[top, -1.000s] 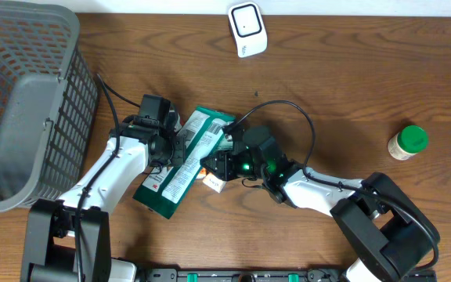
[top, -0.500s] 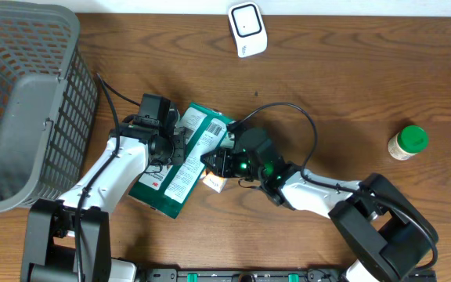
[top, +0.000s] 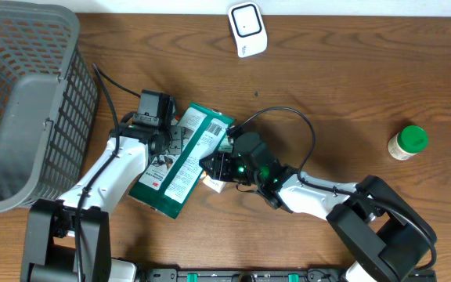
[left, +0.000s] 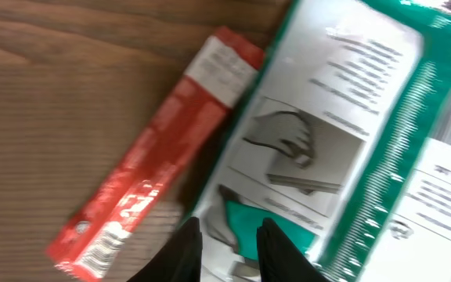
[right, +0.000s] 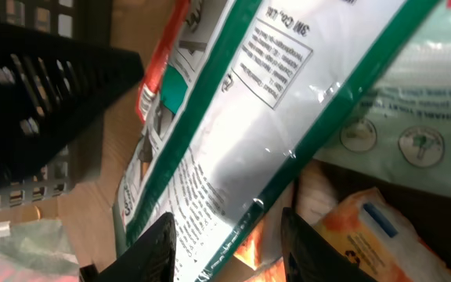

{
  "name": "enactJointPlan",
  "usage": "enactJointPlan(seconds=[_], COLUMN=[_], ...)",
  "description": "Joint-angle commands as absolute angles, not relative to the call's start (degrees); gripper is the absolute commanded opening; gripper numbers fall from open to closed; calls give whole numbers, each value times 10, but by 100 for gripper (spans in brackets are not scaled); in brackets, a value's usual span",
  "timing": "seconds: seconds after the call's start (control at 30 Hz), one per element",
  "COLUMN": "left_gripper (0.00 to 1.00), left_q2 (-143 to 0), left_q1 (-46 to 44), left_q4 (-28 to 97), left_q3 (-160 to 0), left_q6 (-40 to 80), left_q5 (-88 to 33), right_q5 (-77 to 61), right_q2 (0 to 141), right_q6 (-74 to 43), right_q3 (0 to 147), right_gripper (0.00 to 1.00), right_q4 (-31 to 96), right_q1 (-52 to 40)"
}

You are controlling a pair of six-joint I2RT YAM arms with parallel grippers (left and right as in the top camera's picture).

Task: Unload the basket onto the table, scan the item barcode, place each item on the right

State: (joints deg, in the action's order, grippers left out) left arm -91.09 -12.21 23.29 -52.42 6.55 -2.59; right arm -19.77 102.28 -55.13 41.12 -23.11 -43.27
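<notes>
Two arms meet over one green-and-white package, which lies slantwise near the middle of the wooden table, its printed white panel facing up. It is between the single grey mesh basket on the left and the one green-lidded jar far off to the right. One white scanner sits at the table's far edge, well apart from the package. The left gripper is at the package's left edge. In the left wrist view its two fingers stand close together with the package lying beneath them, and its jaws are part open and hold nothing. The right gripper reaches in from the opposite side. In the right wrist view its two fingers are spread wide with the package's shiny wrapper running across the gap above them, and it cannot be told whether either finger touches the wrapper. One long red packet lies flat on the wood just beside the package on the left gripper's side. One small orange-and-white box lies under the package's edge near the right gripper.
</notes>
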Motion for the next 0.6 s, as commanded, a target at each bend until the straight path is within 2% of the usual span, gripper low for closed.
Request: enactJointPlan(seconds=[0.0, 0.23, 0.37, 0.57], left_gripper=[26, 26, 20, 19], left_q2=[-921, -984, -1000, -991], left_q1=[-123, -123, -123, -123], left_q4=[230, 216, 215, 222], left_q3=[-517, -517, -517, -518], left_q6=[56, 56, 56, 56], left_q5=[24, 54, 49, -29], right_q5=[-178, -154, -150, -137], right_q2=[1027, 1027, 1027, 1027], right_q6=[-559, -559, -559, -559], right_q3=[409, 409, 409, 409], right_gripper=[38, 39, 38, 36], right_q4=[-223, -223, -225, -241], right_q1=[-450, -465, -467, -467])
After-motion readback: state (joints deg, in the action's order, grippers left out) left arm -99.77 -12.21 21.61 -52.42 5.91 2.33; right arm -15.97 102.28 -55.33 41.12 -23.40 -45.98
